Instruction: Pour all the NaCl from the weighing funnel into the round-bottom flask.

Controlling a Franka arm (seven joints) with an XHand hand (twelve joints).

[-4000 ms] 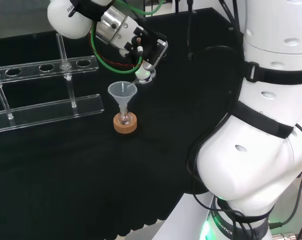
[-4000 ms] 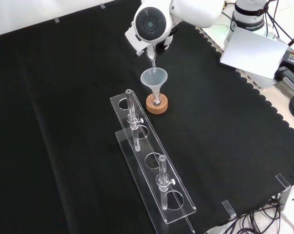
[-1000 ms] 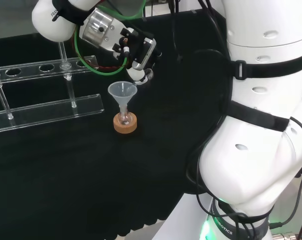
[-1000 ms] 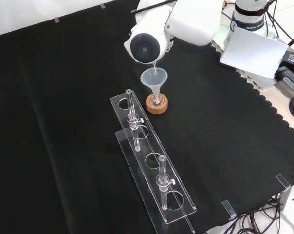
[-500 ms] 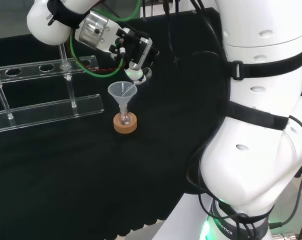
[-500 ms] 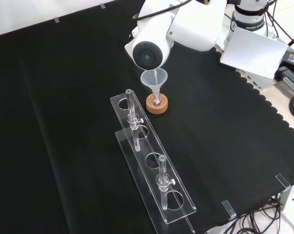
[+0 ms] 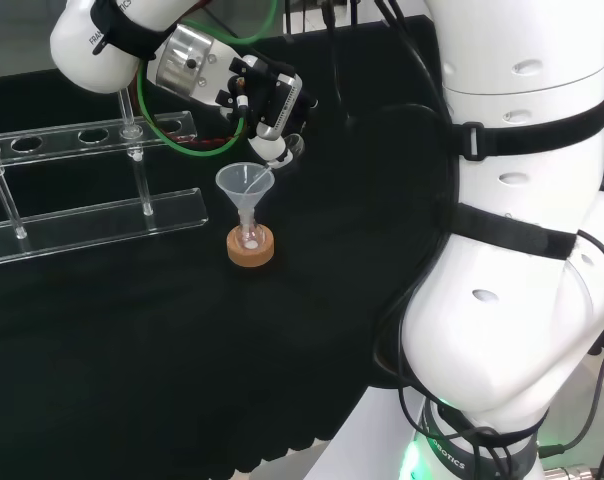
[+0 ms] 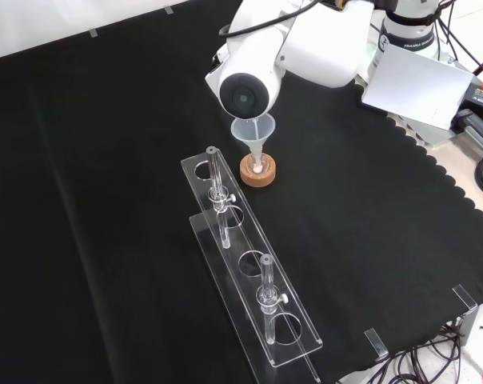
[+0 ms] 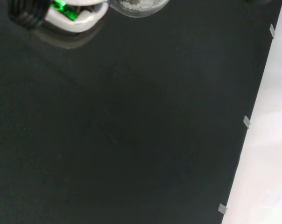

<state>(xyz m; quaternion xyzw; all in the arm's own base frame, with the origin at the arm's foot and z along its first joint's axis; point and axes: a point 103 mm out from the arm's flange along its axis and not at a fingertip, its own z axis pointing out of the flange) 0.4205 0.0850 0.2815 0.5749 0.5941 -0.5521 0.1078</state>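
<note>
Clear acrylic makes up the nearest ware in the front view: one test-tube rack (image 8: pixel 249 280) lying on the black cloth of the bench (image 8: pixel 105 200), with two clear posts holding up its shelf. Just beyond its far end sits one cork ring (image 8: pixel 257 171), and on that ring one small round-bottom flask (image 7: pixel 249 240), with white grains visible at its bottom in the head view. One clear filling funnel (image 7: pixel 245 184) stands in the flask's neck.

Farther still, up and to the right of the funnel's rim in the head view, the hand (image 7: pixel 265 98) has its fingers curled round one small weighing funnel (image 7: pixel 285 152), tilted with its spout over the wide funnel mouth. In the wrist view white grains show in the weighing funnel's bowl (image 9: pixel 138 5), so the pour looks unfinished.

To do this step well, I judge the spout should sit over the middle of the funnel mouth, not its edge, and the tilt should steepen slowly so the salt slides rather than jumps. Grains clinging to the bowl would call for a steeper angle. Bumping the funnel could topple the flask from its ring.
</note>
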